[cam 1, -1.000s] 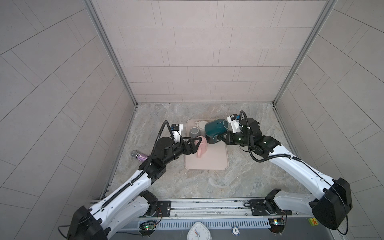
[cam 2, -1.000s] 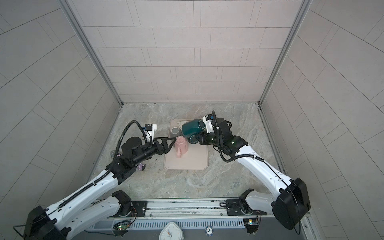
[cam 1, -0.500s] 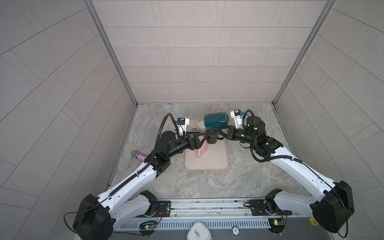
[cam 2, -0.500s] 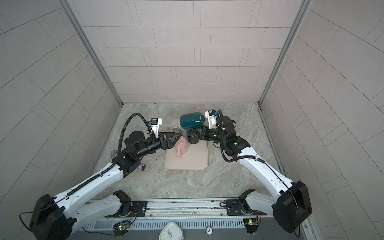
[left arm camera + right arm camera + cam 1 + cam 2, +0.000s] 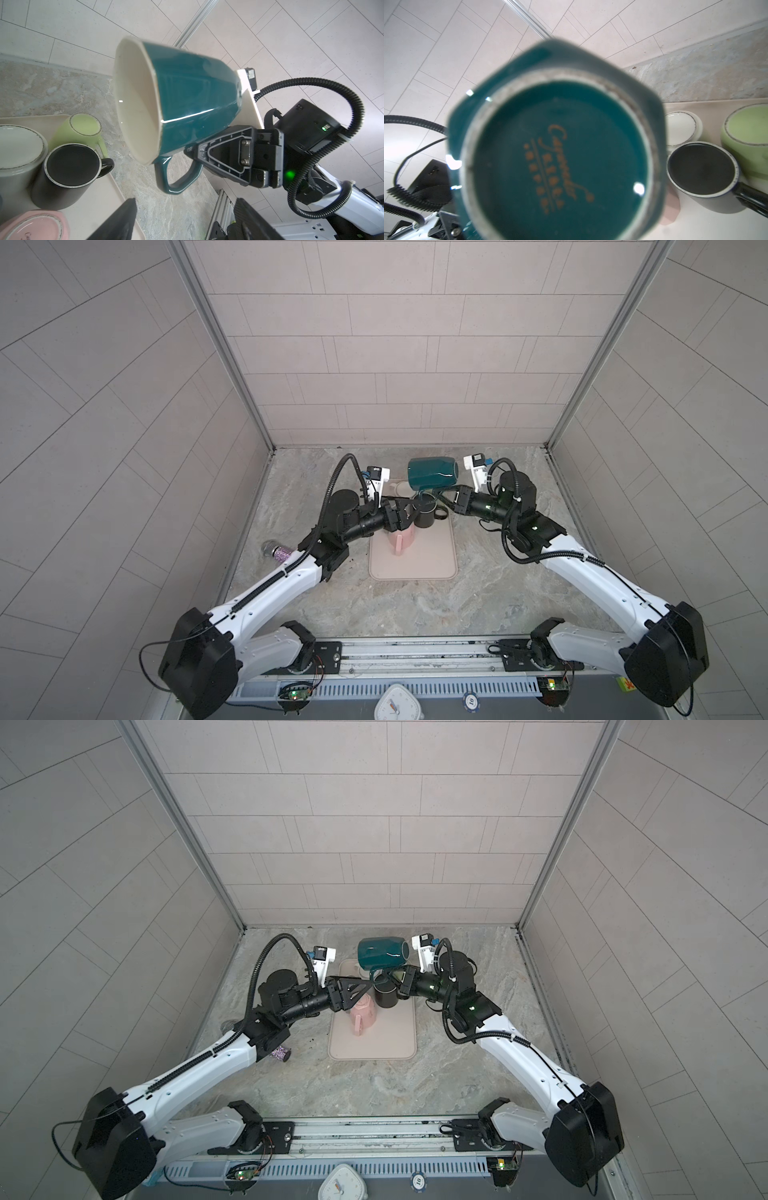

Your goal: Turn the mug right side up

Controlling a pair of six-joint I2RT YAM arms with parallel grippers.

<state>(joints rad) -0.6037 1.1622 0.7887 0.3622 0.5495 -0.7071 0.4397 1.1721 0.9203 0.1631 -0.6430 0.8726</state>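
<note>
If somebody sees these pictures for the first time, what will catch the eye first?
The teal mug, which the right gripper holds by its handle, on its side in the air above the far end of the pink tray. On the tray a black mug and a pink mug stand upside down, near the open left gripper.

Teal mug [image 5: 193, 87], cream inside, gold script on its base, at the right gripper [image 5: 190, 150]; near it black mug [image 5: 70, 166], pale green mug [image 5: 83, 128], pink mug [image 5: 35, 226], beige tray [image 5: 419, 556]

Lab test booth: tiled panel walls [image 5: 395, 344], rail-mounted robot arms [image 5: 270, 593].
</note>
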